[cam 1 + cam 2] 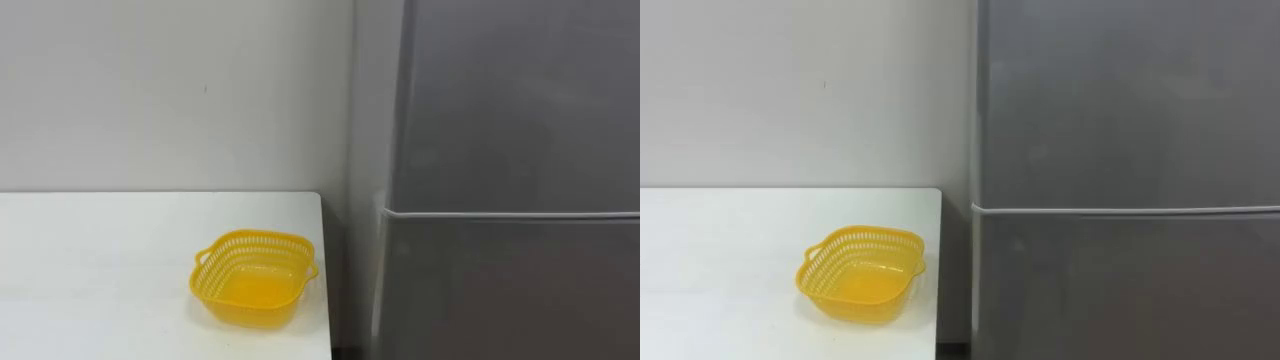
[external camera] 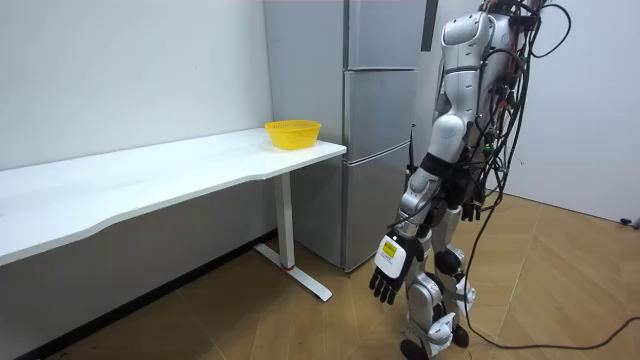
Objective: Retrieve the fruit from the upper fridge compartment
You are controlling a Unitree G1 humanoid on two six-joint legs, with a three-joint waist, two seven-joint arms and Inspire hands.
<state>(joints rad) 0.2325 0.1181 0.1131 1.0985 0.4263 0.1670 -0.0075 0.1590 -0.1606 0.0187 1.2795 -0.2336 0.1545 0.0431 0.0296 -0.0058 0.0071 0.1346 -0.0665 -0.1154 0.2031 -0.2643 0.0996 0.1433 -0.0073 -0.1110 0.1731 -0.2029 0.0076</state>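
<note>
The left hand (image 2: 390,262) hangs low, fingers loosely spread, well below the closed upper door (image 1: 520,100) of the tall grey metal fridge (image 2: 380,150).

I see the grey fridge (image 1: 510,120) at right, both doors closed, the seam between upper and lower door about mid-height. White desk (image 1: 90,260) at left against the wall. Yellow slotted basket (image 1: 253,280) upright near the desk's right edge.

The fridge (image 1: 510,120) looks smooth matt metal, the basket (image 1: 255,238) glossy perforated plastic.
</note>
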